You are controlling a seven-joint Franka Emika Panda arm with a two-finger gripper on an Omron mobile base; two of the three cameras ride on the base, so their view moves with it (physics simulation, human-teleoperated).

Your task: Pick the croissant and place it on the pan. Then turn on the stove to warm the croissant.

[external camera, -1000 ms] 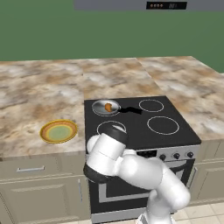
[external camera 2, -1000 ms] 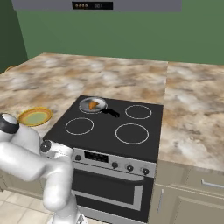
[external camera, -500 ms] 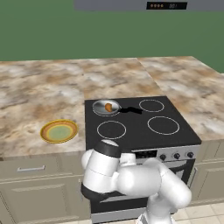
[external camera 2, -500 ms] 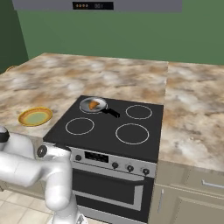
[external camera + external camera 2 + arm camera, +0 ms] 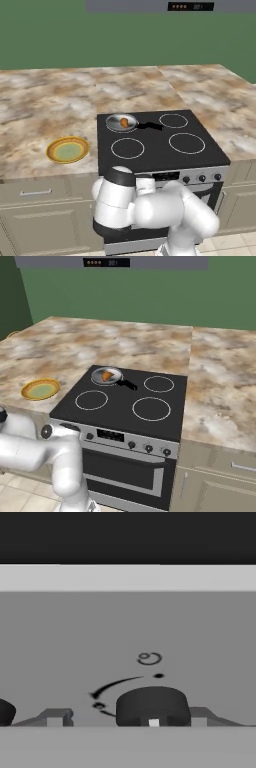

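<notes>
My arm folds low before the stove (image 5: pixel 160 145); my tool (image 5: pixel 125 719) faces the front panel, fingers either side of a dark knob (image 5: pixel 152 704), grip unclear; arm has dropped lower; croissant (image 5: pixel 124 121) lies in the pan (image 5: pixel 116 125).

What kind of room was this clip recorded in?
A rendered home kitchen, it appears: a black glass stove with four ringed burners and front knobs, marble-look counters over cabinet drawers, and a pan holding a croissant on the back-left burner.

One croissant (image 5: pixel 123 121), one pan (image 5: pixel 121 123), one plate (image 5: pixel 67 150), perhaps five knobs (image 5: pixel 148 447).
</notes>
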